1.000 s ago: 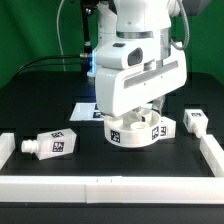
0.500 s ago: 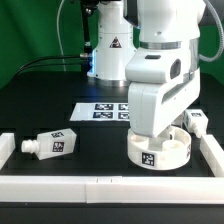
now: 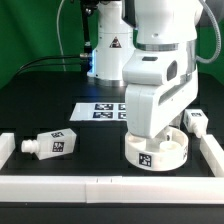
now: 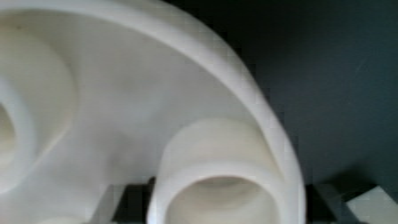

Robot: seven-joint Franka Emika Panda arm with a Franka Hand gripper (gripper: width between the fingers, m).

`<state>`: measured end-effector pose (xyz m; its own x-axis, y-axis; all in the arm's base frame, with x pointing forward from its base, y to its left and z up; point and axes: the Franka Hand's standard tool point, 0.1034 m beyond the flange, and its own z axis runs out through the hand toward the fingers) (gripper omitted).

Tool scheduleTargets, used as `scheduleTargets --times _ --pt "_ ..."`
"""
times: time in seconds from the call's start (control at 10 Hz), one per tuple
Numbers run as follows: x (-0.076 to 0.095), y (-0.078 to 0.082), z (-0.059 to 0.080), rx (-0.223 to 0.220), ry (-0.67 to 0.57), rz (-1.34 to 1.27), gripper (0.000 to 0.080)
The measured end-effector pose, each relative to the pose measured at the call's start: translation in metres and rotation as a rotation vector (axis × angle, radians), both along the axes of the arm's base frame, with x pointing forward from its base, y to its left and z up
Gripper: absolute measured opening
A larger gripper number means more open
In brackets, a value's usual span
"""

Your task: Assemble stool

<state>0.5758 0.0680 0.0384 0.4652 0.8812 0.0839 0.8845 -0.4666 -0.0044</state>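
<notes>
Exterior view, tagged white leg on its side at left, round white seat flat on the black table under the gripper, tag on its rim, jaws' state impossible to tell, second leg far right.

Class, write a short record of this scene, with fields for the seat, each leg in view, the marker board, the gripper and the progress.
seat: round white disc, lying flat by the rail at the exterior view's right
first leg: loose, on its side, at the exterior view's left
second leg: loose, just behind the seat, to the right
marker board: flat, behind the seat
gripper: down at the seat; fingers hidden, state unclear
socket: empty in the wrist view
progress: no leg seen fitted
</notes>
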Motion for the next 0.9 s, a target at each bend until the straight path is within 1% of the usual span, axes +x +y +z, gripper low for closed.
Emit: scheduleTargets --times 0.1,0.2,0.3,0.4,0.5,0.6,0.7,0.9 --pt "0.007 0.006 -0.004 0.003 -0.006 0.014 0.0316" --pt "0.014 0.016 -0.01 0.01 -0.012 0.039 0.0316" --pt "0.014 0.024 -0.02 0.015 -0.013 0.072 0.0313" --pt "0.014 0.032 -0.026 0.021 0.005 0.079 0.0313" --pt "0.016 0.042 -0.028 0.027 -0.002 0.071 0.0308" --pt "0.017 0.047 -0.028 0.028 -0.007 0.075 0.0295" --pt "0.017 0.05 -0.028 0.029 -0.008 0.077 0.0295" --pt "0.017 0.05 -0.028 0.03 -0.018 0.073 0.0283"
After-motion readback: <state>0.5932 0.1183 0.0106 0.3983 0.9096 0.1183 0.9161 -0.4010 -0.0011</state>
